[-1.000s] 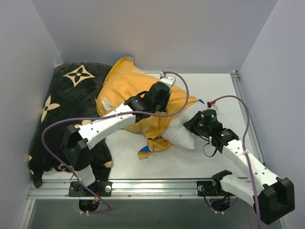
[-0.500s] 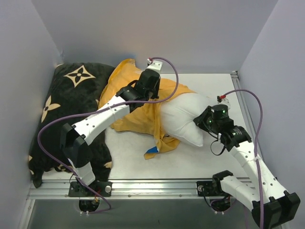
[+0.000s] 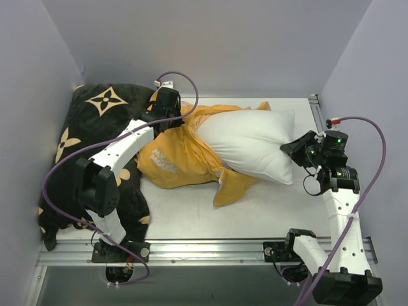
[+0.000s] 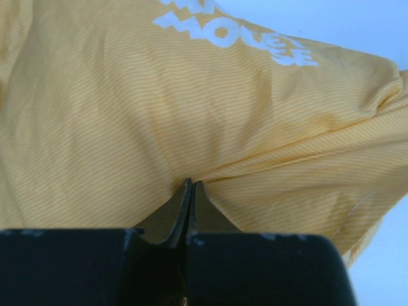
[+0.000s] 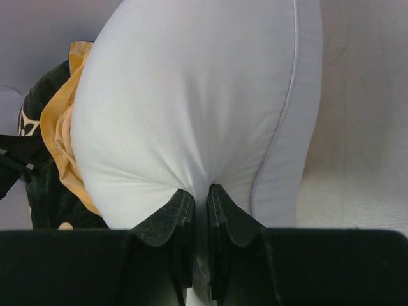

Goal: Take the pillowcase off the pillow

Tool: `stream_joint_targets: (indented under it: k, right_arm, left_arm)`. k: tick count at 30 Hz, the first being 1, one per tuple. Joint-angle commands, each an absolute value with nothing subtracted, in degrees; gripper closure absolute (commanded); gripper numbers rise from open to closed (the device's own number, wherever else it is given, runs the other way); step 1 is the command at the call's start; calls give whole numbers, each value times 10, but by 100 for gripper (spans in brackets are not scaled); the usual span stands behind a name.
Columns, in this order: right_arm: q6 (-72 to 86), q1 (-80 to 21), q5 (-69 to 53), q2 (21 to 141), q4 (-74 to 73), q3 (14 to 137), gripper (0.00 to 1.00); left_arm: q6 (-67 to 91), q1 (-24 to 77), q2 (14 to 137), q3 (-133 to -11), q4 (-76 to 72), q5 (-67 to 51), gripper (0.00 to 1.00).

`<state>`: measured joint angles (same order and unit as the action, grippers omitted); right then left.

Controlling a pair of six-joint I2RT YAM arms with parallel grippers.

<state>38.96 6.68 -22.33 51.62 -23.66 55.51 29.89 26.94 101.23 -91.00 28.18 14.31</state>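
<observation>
The pillowcase [image 3: 182, 156], orange face up, holds only the end of the pillow [image 3: 248, 143] nearest the left pincer [image 4: 189, 185], which is pressed together on a fold of the case. The right pincer [image 5: 199, 191] pinches the pillow's bare opposite end. Open counter [image 3: 255, 210] lies nearer the arm bases than both pincers, and a black cushion [image 3: 95, 127] sits just beside the left one.

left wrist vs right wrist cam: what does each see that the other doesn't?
Left wrist only: the left gripper shut on the pillowcase, with white MOUSE lettering on the fabric. Right wrist only: the right gripper pinching the white pillow, and the black cushion at the left edge. Both: orange-yellow pillowcase fabric.
</observation>
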Motion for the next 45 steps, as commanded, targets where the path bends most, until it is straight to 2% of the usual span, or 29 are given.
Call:
stream_joint_targets:
  k: [1, 3, 4, 6, 7, 10, 14, 18, 21, 24, 29, 31, 32, 33, 34, 36, 39, 40, 41, 42, 45]
  right_arm:
    - [383, 91, -178, 516, -215, 521, 100]
    - [373, 77, -166, 524, -215, 508, 100]
    - [361, 69, -144, 524, -218, 503, 94]
    - [351, 33, -106, 510, -225, 497, 73]
    - [346, 19, -87, 505, -238, 502, 53]
    - [328, -53, -10, 496, -277, 540, 31]
    - [315, -111, 55, 511, -295, 593, 17]
    - [286, -177, 109, 591, -314, 674, 11]
    - [265, -230, 119, 658, -317, 726, 0]
    - [257, -249, 117, 751, -324, 766, 0]
    - [284, -251, 64, 855, -272, 689, 0]
    - [295, -251, 41, 855, -195, 642, 21]
    - [300, -252, 37, 844, -159, 588, 35]
    - [307, -253, 33, 831, -87, 555, 72]
    - [309, -253, 31, 800, -50, 528, 83]
    - [315, -262, 30, 766, 49, 455, 100]
    - [304, -275, 47, 687, 153, 380, 100]
    - [298, -282, 50, 660, 168, 370, 100]
    - [289, -288, 54, 650, 180, 365, 100]
    - [264, -293, 61, 639, 205, 360, 100]
    - [223, -310, 60, 612, 248, 358, 100]
  left_arm:
    - [297, 229, 999, -869, 303, 238, 100]
    - [309, 270, 997, -845, 289, 233, 100]
    - [314, 284, 998, -822, 284, 232, 100]
    - [329, 316, 996, -804, 272, 229, 100]
    - [334, 324, 990, -791, 267, 227, 100]
    - [348, 344, 965, -734, 237, 211, 100]
    - [357, 366, 933, -669, 202, 193, 100]
    - [360, 385, 915, -627, 193, 191, 100]
    - [366, 394, 897, -600, 188, 188, 100]
    - [373, 396, 884, -583, 172, 182, 100]
    - [374, 401, 865, -570, 166, 180, 100]
    - [370, 402, 847, -582, 167, 180, 100]
    - [364, 402, 841, -589, 166, 179, 100]
    - [361, 402, 832, -598, 170, 178, 100]
    - [358, 402, 831, -609, 183, 179, 100]
    - [343, 403, 831, -654, 198, 182, 100]
    - [316, 401, 834, -731, 235, 196, 99]
    - [309, 399, 836, -751, 252, 199, 93]
    - [296, 398, 838, -772, 261, 201, 75]
    - [289, 394, 845, -822, 267, 199, 63]
    - [257, 381, 875, -904, 287, 187, 37]
